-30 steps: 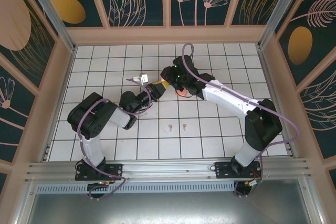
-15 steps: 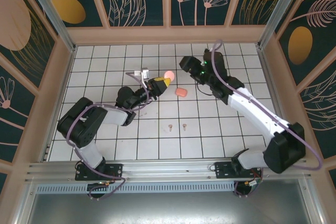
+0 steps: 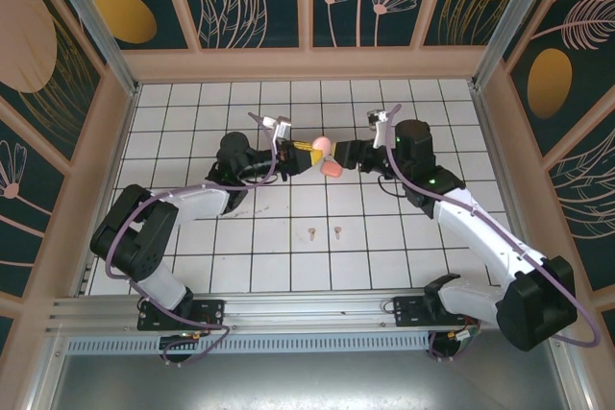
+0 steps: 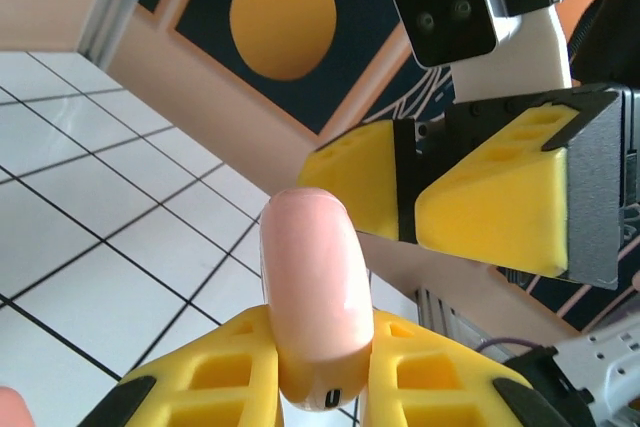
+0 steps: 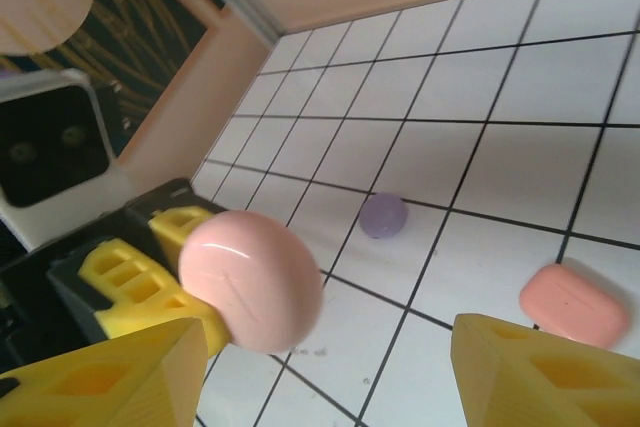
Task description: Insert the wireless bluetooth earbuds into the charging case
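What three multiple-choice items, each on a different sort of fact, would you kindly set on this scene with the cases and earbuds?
1. Where is the coral-pink case?
A) lifted in the air
B) lying on the tiled table
C) on top of an arm

2. How many earbuds lie on the tiles nearest the arms' bases?
A) none
B) five
C) two

3. What is the left gripper doing?
A) shut on the pale pink case
B) open and empty
C) pressed flat on the table

Answers:
1 B: the right wrist view shows it flat on a tile.
2 C: the top view shows a pair side by side.
3 A: it clamps the case from both sides.
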Robot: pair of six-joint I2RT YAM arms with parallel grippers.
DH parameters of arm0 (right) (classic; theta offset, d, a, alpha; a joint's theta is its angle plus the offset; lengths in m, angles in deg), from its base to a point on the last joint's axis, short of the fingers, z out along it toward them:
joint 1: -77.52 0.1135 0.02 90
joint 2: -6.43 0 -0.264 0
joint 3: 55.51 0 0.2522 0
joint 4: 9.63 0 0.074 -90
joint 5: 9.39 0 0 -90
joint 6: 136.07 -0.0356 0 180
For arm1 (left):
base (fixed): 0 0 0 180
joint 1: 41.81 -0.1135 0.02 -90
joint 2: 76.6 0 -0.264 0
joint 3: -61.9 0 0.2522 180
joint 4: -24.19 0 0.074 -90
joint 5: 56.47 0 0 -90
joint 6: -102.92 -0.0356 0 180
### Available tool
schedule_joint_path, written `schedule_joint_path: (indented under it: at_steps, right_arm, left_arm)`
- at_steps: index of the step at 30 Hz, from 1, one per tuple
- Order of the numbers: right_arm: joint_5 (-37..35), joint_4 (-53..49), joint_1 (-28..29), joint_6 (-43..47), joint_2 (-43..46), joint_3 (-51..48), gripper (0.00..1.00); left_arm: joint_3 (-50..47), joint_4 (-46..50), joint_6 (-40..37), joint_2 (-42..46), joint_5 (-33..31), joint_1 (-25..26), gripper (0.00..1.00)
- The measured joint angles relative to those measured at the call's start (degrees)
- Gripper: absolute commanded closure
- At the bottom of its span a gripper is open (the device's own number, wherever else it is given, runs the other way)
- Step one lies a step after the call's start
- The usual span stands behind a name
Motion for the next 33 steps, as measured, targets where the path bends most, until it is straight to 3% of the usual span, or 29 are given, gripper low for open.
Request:
schedule_joint_path:
  at_steps: [9, 18, 28, 33]
  right_arm:
    - [4.63, 2.56, 0.00, 1.64, -2.27, -0.09, 0.38]
    - [4.50, 2.82, -0.24, 1.79, -3.91, -0.11, 0.44]
    - [4.52, 4.94, -5.25, 0.50, -6.75, -2.54, 0.48]
    - [5.51, 4.90, -5.49, 0.09, -3.56, -4.15, 0.48]
  left_arm:
    - [1.27, 3.74, -1.22, 0.00, 2.93, 0.00, 1.00]
    - [1.57, 3.96, -1.40, 0.00, 3.43, 0.00, 1.00]
    - [1.55, 3.50, -1.33, 0.87, 4.02, -0.15, 1.00]
    - [1.40, 2.38, -1.33, 1.33, 4.02, -0.15, 1.00]
